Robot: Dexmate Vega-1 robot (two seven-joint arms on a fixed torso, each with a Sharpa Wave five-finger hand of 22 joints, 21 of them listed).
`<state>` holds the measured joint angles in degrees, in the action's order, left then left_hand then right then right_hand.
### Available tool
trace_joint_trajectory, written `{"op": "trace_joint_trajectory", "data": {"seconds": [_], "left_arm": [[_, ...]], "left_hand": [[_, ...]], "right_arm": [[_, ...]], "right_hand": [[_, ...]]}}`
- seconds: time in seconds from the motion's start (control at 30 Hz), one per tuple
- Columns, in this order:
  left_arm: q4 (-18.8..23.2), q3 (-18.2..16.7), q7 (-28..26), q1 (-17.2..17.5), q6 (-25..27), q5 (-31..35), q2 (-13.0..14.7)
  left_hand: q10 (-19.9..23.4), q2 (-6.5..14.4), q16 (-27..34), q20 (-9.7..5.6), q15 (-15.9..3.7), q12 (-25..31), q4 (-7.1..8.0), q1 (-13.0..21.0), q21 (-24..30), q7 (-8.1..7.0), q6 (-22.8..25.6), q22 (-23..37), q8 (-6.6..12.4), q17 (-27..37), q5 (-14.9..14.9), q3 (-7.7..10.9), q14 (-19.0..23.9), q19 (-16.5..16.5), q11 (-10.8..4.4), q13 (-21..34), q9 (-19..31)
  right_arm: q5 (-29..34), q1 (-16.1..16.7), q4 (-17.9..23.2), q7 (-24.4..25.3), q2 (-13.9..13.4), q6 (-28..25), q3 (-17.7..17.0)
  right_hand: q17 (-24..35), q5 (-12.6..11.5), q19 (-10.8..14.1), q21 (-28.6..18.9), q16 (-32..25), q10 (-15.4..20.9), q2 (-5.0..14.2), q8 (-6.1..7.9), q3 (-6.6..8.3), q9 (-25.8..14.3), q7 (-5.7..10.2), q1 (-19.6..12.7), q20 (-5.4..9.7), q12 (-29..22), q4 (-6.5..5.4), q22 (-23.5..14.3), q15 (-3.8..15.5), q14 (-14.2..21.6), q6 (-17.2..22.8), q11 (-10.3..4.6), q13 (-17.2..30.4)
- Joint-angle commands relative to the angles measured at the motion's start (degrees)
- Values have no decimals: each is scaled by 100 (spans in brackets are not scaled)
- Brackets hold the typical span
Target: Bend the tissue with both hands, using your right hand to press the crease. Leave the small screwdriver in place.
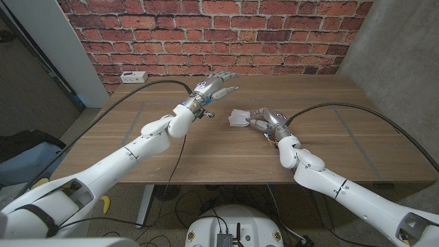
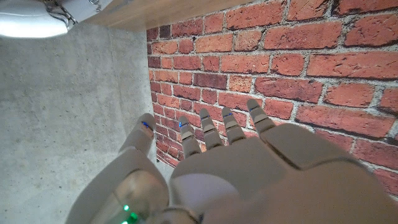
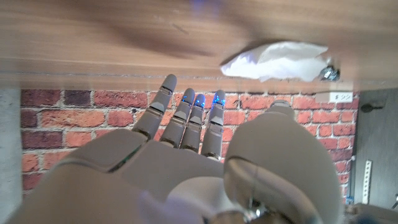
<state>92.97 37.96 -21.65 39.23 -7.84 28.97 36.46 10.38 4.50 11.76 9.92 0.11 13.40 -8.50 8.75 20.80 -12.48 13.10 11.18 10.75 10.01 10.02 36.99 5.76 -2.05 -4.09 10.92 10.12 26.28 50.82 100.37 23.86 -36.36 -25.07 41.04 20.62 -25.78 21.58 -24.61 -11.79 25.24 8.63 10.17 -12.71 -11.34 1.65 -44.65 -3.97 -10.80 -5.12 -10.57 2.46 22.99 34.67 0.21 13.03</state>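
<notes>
tissue (image 1: 239, 118): 1, white, crumpled | robot hands: 2 – left hand (image 1: 218, 84), right hand (image 1: 266, 120) | wooden table (image 1: 206, 154): 1 | white box: 1, at table's far edge | small metal obj (image 3: 330, 73) by tissue: 1, type unclear

the worktop (image 1: 206, 154) is matt brown wood with a visible grain. the tissue (image 1: 239, 118) is soft, crumpled white paper. each robot hand, left (image 1: 216, 86) and right (image 1: 266, 120), has smooth grey plastic shells. the wall (image 1: 206, 34) behind is rough red brick.
</notes>
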Motion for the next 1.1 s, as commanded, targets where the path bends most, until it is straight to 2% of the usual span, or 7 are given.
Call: {"op": "trace_joint_trajectory", "data": {"seconds": [0.03, 0.23, 0.5, 0.83, 0.97, 1.0, 1.1], "left_arm": [[-307, -447, -458, 426, -787, -950, -136], [-591, -592, -302, 525, -1312, -1513, -171], [-926, -817, 124, 632, -1928, -2262, -147], [-1325, -1007, 731, 663, -2400, -2951, -130], [-1517, -1038, 1077, 623, -2568, -3268, -130], [-1571, -1043, 1174, 612, -2620, -3357, -132], [-1693, -1058, 1433, 596, -2751, -3561, -117]], "left_hand": [[-22, 34, -60, 17, 74, -24, -4, 68, 41, 42, -92, 9, -39, 13, 36, 28, -20, 51, 40, 14, 18], [-168, 33, -88, 15, 77, -96, 70, -20, 20, -4, -209, 10, -68, 33, 21, -13, -93, 35, 54, 15, 17], [-376, -16, -131, -1, 94, -181, 139, -146, -7, -4, -387, 11, -99, 43, -9, -90, -250, 20, 38, 11, 11], [-526, -60, -171, -44, 101, -225, 179, -244, -27, -8, -572, 11, -110, 37, -29, -153, -449, 24, 52, 3, 1], [-594, -57, -189, -198, 47, -238, 184, -260, -38, -8, -660, 10, -110, 24, -27, -162, -563, 29, 41, -3, -4], [-620, -51, -192, -332, 21, -238, 182, -263, -49, -7, -699, 9, -101, 15, -25, -166, -623, 22, 46, -8, -6], [-681, -38, -192, -493, -36, -244, 178, -263, -61, -6, -746, 7, -92, 1, -21, -171, -707, 27, 48, -14, -9]], "right_arm": [[-1373, 630, 50, 940, 177, 1266, -1018], [-1692, 659, -16, 974, 272, 1654, -1110], [-1887, 621, -4, 1020, 395, 1945, -1164], [-2371, 744, -152, 1301, 752, 2703, -1408], [-2577, 855, -209, 1388, 883, 3110, -1520], [-2629, 886, -225, 1424, 925, 3211, -1555], [-2718, 995, -240, 1521, 989, 3472, -1670]], "right_hand": [[32, 60, -40, 31, -16, -10, 154, 67, 109, -13, -39, -57, -46, -29, 8, -18, 204, -48, -8, 106, 12], [37, 115, -109, 70, -18, -56, 166, 70, 149, -11, -76, -33, -88, -29, -17, -19, 154, -95, -39, 176, 9], [39, 159, -122, 85, -22, -70, 161, 66, 171, -9, -86, -8, -94, -36, -37, -20, 123, -120, -83, 184, 7], [48, 239, -201, 134, -33, -156, 169, 52, 203, -6, -104, 84, -89, -24, -102, -22, 69, -167, -173, 226, -2], [42, 283, -228, 155, -30, -187, 162, 28, 218, -2, -63, 134, -85, -23, -133, -21, 40, -198, -280, 237, -9], [37, 304, -230, 161, -28, -254, 155, 23, 222, 0, -67, 158, -87, -3, -147, -21, 31, -211, -318, 204, -14], [24, 344, -247, 180, -12, -296, 135, 16, 226, 5, -61, 211, -59, -1, -174, -19, 7, -265, -393, 246, -25]]}}
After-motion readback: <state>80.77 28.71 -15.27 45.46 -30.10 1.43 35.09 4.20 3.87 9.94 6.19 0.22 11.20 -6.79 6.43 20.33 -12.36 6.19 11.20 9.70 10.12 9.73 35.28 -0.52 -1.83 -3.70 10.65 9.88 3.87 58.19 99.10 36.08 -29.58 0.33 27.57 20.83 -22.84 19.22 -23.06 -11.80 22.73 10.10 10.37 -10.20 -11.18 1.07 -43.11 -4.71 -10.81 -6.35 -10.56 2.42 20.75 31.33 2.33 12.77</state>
